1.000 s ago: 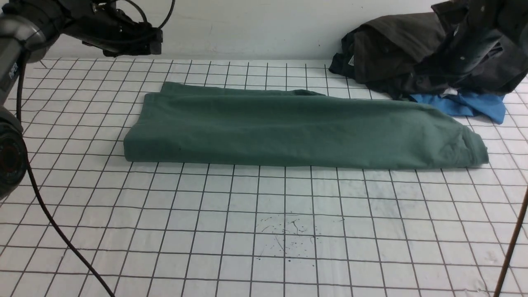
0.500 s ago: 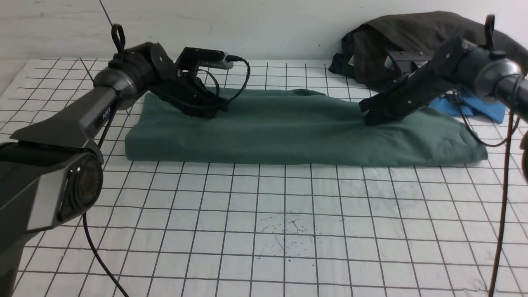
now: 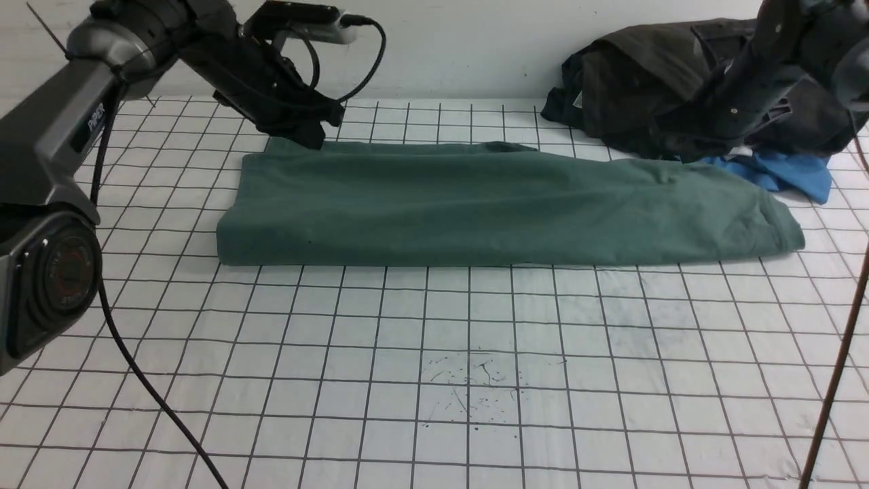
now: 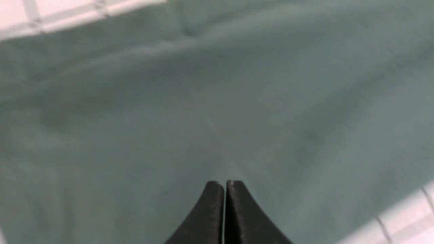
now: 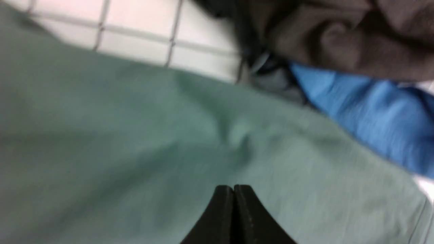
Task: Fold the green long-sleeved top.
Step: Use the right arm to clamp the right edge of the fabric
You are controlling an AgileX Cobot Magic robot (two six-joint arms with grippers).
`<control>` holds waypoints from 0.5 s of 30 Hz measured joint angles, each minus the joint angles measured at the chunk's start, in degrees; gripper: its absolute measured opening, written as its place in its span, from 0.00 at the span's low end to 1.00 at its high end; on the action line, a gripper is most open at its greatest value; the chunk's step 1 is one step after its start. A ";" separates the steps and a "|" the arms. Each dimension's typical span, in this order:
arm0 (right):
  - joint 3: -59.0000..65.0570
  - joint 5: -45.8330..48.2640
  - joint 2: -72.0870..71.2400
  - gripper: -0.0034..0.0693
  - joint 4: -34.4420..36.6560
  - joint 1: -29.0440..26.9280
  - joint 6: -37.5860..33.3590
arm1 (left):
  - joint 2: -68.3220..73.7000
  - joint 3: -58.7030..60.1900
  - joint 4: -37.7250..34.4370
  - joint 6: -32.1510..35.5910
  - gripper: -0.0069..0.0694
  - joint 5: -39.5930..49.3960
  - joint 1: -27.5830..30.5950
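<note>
Front view, PIPER lettered on left arm [image 3: 75, 129], both arms' jaws [image 3: 312, 139] closed, green long-sleeved top [image 3: 475, 210] lying lengthwise folded.

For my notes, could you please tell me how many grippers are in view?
2: the left gripper above the green top's left end, the right gripper near its right end.

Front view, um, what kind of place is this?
Probably a robotics lab or training bench: cabled robot arms reach over a grid-marked tabletop toward a green top, with a heap of dark clothes at the back.
</note>
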 joint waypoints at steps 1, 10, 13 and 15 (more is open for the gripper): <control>0.14 1.19 0.24 0.03 0.58 -0.07 -0.07 | 0.31 0.05 -0.36 0.50 0.08 1.56 -0.59; 4.93 2.05 4.05 0.05 -5.80 -3.87 5.14 | 6.47 2.26 10.54 -1.91 0.08 3.41 0.54; 5.63 2.33 3.33 0.09 -6.29 -6.29 5.82 | 5.36 2.43 14.00 -4.70 0.08 3.41 2.00; 5.78 2.62 1.44 0.17 -3.35 -8.67 4.68 | 2.22 2.44 14.83 -5.31 0.08 3.50 2.54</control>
